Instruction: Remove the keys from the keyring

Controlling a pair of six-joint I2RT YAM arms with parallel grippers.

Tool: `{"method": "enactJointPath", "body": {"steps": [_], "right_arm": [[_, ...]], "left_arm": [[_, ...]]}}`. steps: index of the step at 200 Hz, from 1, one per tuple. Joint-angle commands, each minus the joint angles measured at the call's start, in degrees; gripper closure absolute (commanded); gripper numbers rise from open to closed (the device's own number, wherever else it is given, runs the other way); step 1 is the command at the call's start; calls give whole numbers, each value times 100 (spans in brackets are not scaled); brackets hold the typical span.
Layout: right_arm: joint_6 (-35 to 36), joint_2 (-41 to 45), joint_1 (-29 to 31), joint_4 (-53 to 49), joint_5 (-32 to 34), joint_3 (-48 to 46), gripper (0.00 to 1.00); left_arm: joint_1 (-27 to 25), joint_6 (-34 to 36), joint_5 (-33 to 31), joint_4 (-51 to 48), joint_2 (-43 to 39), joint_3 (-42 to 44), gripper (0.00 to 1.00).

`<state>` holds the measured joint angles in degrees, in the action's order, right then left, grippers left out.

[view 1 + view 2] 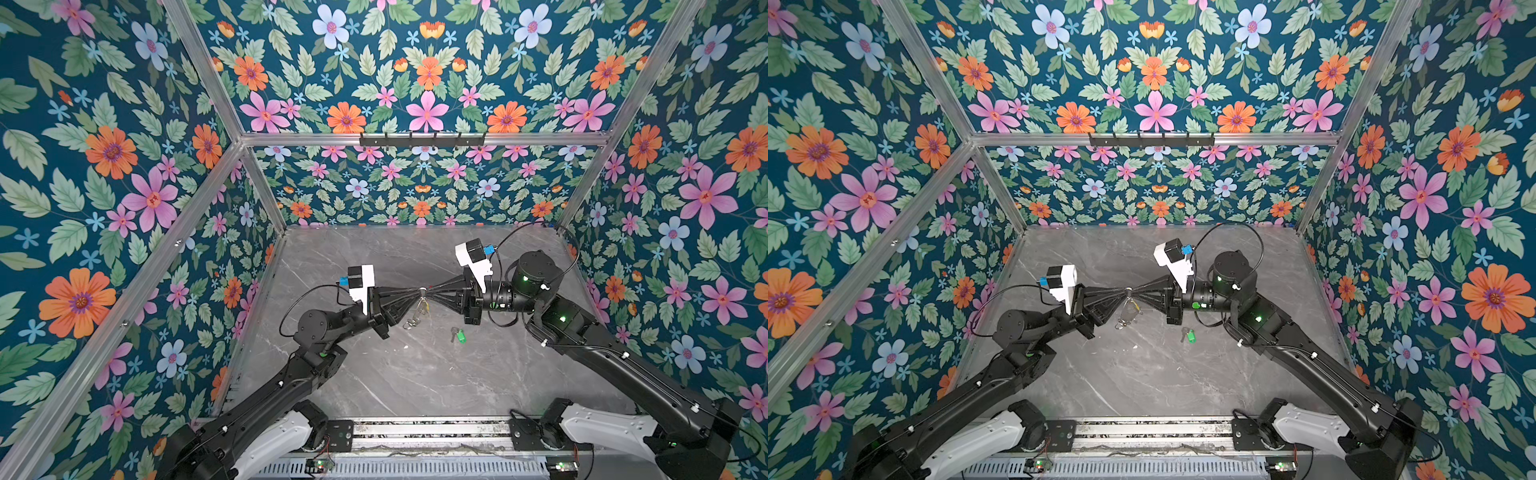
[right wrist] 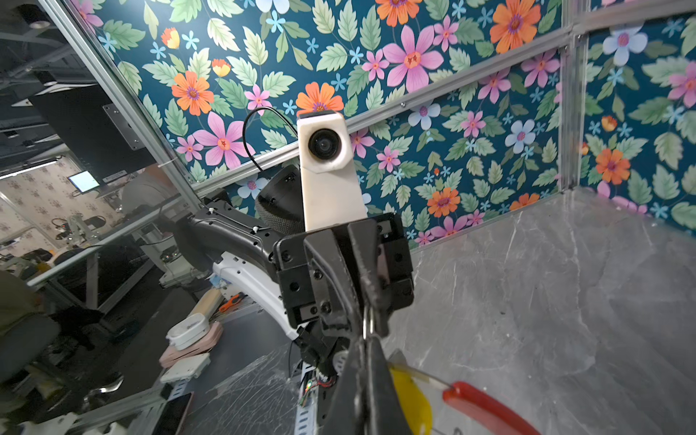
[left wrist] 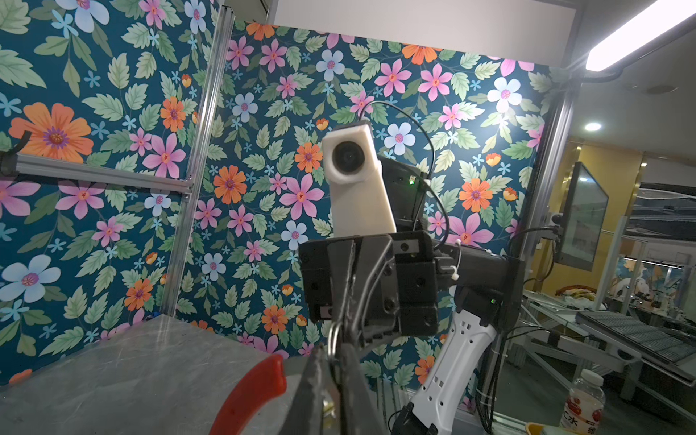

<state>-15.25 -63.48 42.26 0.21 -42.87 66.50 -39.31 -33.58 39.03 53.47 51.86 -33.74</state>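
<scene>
Logged teal floral wall panels (image 1: 104,166) in aluminium framing (image 1: 178,241) on three sides, black hook rail (image 1: 422,140) on the back crossbar. Grey marble-look tabletop (image 1: 415,386), white-veined; fine scratches in the left wrist view.

Found left gripper (image 1: 416,291) up above mid-table, pointing right. Cannot tell whether its jaws are parted or gripping.

Tip to tip with it: right gripper (image 1: 428,289), jaws pressed together on a small silver ring (image 2: 368,320).

Hanging below that ring: keyring (image 3: 252,391) with red sleeve, yellow key (image 2: 408,399) hanging with it. Cannot tell whether the lowest rings touch the tabletop.

Noted green key (image 1: 459,336) lying loose on the tabletop, apart from the keyring, nearer the right arm.

Past the enclosure in the left wrist view: lit strip light (image 3: 636,37), monitor (image 3: 582,214), bottle (image 3: 582,403).
</scene>
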Motion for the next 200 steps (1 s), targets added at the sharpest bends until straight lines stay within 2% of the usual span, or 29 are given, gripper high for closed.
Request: {"method": "enactJointPath", "body": {"steps": [1, 31, 65, 108, 144, 200], "right_arm": [[532, -56, 10, -1088, 102, 314, 100], [1035, -193, 10, -2221, 157, 761, 100], [1475, -276, 9, -2934, 166, 1070, 100], [1742, -304, 10, -3144, 233, 1121, 100], [1856, -305, 1, -3215, 302, 1165, 100], [1896, -312, -3, -3227, 279, 1185, 100]], "left_arm": [[18, 207, -33, -796, -214, -171, 72], [36, 535, 247, -2091, -267, -587, 70], [37, 634, 1007, -2956, 35, -1086, 70], [49, 901, 1387, -3759, 127, -1509, 72], [46, 1166, 1446, -4377, 146, -1704, 72], [109, 1261, 1505, -4627, 135, -1706, 72]]}}
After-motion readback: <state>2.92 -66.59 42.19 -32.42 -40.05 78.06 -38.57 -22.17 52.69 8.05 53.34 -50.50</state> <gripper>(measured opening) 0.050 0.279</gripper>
